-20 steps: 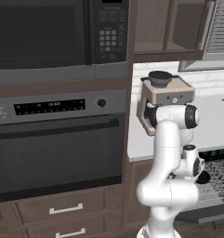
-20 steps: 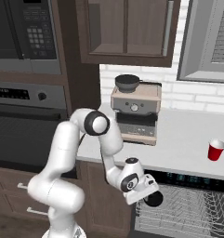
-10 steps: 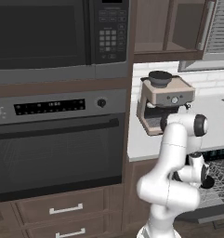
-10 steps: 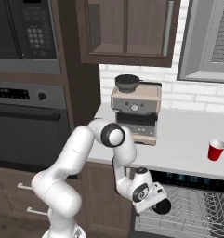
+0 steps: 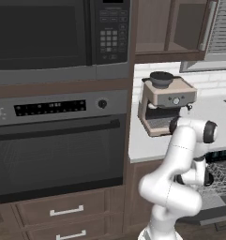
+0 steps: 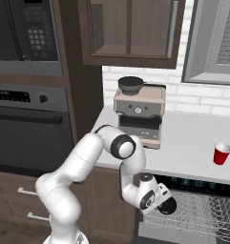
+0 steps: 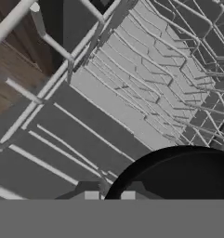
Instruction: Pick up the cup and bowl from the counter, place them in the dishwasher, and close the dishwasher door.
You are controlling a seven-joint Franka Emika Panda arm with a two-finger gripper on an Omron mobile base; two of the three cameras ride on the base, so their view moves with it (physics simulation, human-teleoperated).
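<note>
Red against the pale counter (image 6: pixel 193 143), the cup (image 6: pixel 222 154) stands upright near the far right end, well apart from the coffee machine (image 6: pixel 139 112) and untouched. So that half of the job has not begun, as far as I can judge.

The arm is folded low in front of the cabinets, its gripper (image 6: pixel 165 204) down at the left end of the open dishwasher (image 6: pixel 202 209), just over the grey wire rack (image 7: pixel 169 65). A dark round thing, which I take to be the bowl (image 7: pixel 178 179), sits at the hand. From the hand's own camera its black rim fills the lower right, right against the fingertips, with the rack wires running beneath it. The fingers look closed on the bowl's edge, though the contact itself is hard to make out.

The dishwasher door (image 5: pixel 217 213) is down, a dark panel jutting out low at the right.

My reading of progress: the bowl is on its way into the rack but not yet let go. Still to do are releasing it, fetching the cup from the counter, setting it in the rack, and swinging the door shut. Less than halfway, I would say.
</note>
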